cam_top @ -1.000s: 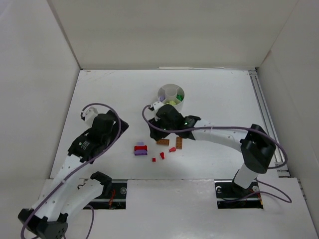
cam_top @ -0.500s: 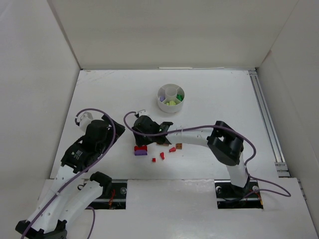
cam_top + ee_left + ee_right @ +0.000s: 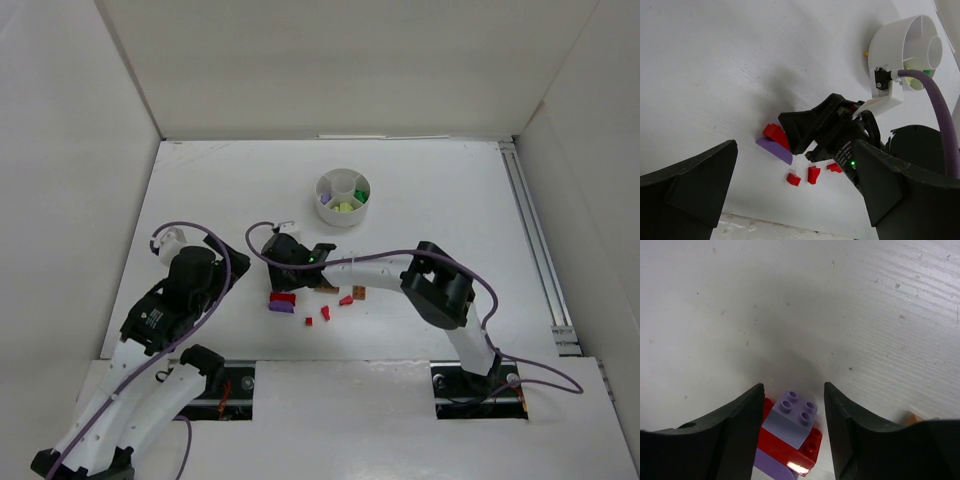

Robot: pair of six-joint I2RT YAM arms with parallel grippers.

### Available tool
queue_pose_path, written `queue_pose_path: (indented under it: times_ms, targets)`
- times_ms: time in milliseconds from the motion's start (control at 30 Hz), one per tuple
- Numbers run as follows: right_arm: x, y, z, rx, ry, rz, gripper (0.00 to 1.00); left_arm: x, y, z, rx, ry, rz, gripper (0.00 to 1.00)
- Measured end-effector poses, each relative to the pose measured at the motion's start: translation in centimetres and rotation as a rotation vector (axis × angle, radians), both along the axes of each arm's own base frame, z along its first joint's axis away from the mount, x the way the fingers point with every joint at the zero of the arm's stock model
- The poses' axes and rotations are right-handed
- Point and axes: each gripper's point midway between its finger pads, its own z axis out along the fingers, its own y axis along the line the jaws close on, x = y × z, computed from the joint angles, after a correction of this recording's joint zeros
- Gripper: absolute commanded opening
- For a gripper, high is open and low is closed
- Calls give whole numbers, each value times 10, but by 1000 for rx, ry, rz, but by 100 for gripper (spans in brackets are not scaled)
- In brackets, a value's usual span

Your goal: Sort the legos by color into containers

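Note:
A stack of legos (image 3: 790,421) lies on the table: a lilac 2x2 brick on a red brick (image 3: 799,454) on a purple plate (image 3: 767,465). My right gripper (image 3: 794,389) is open and straddles the lilac brick with a gap on each side. From above, the right gripper (image 3: 287,262) hangs over that stack (image 3: 282,301). Small red legos (image 3: 325,312) and orange-brown ones (image 3: 358,293) lie to its right. The white dish of containers (image 3: 343,212) holds purple, lime and green pieces. My left gripper (image 3: 215,268) is open and empty, to the left of the stack (image 3: 774,142).
White walls box in the table on three sides. A metal rail (image 3: 535,245) runs along the right edge. The right forearm (image 3: 375,270) spans the space between the loose legos and the dish. The purple cable (image 3: 935,110) crosses the left wrist view beside the dish (image 3: 897,40).
My right gripper swung from beside the dish down and left to the red and purple stack. The left arm drew back slightly toward the near left.

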Motion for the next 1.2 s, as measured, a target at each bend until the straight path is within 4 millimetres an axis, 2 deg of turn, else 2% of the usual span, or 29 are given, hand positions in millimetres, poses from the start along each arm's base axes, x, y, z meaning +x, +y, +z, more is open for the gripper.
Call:
queue_pose_path:
  times_ms: [133,400,600,833,967,1033,1133,1200]
  targets:
    - [-2,-4,-4,-8,21,-35,48,0,-1,-1,2,-7,-11,100]
    - [-3,-15,-7,-47,41,-84,47,1,-1,0,8,-19,-24,100]
    - [-6,-21,-8,-74,55,-100,58,4,-4,4,2,-41,-32,100]
    - [-9,-29,-8,-97,71,-127,59,7,-10,-2,2,-41,-67,100]
    - [-14,-34,-10,-101,108,-162,51,6,-10,-2,13,-44,-79,100]
    - [-18,-36,-10,-100,129,-182,51,5,-9,1,15,-56,-88,100]
    - [-22,-36,-10,-94,153,-199,53,7,-11,7,9,-90,-105,100]
    - [-26,-38,-9,-94,166,-203,59,7,-12,10,6,-106,-114,100]
